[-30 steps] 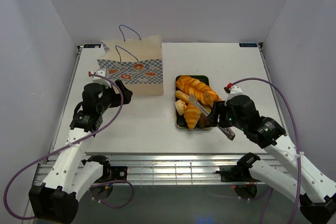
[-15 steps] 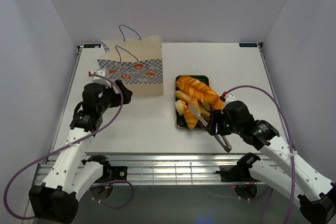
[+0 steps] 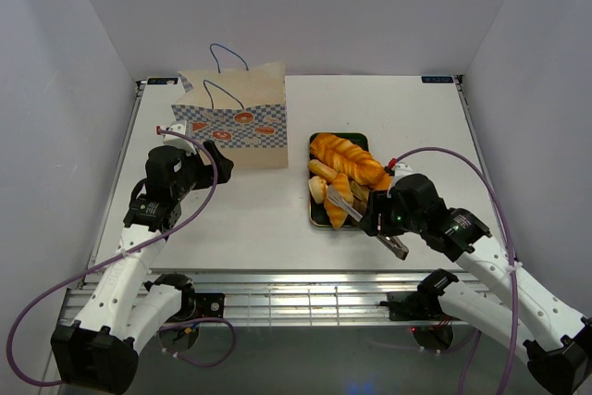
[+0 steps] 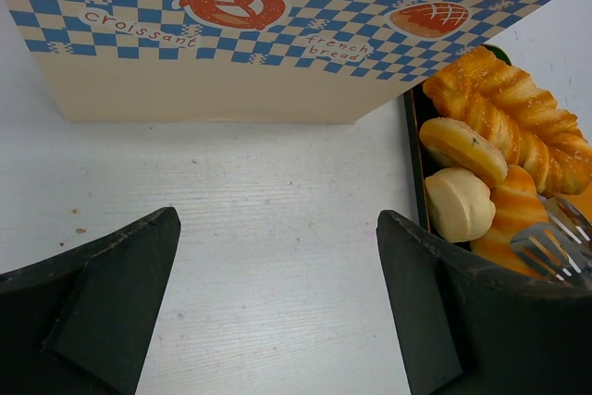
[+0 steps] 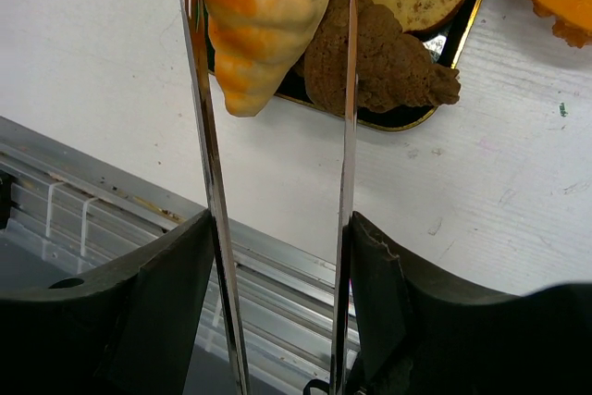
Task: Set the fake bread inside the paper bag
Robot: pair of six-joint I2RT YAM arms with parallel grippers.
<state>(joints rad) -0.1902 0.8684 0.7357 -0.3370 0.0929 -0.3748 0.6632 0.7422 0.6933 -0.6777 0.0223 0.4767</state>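
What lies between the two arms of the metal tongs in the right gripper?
A glossy orange-golden toy croissant sits between the metal tongs' arms, its tip overhanging the dark tray's rim, in the right wrist view.

right gripper (image 3: 378, 220): pulled back toward the near edge, slightly left
tongs (image 5: 209, 145): tips drawn nearer along with it, now astride the croissant (image 5: 264, 16)

We get bright, even light from above; only faint soft shadows on the table (image 3: 259, 219). We see white highlights on the glossy fake bread (image 5: 264, 16) and glare along the tongs (image 5: 208, 182). Top view sharp; left wrist's fingers (image 4: 92, 302) read near-black, detail lost.
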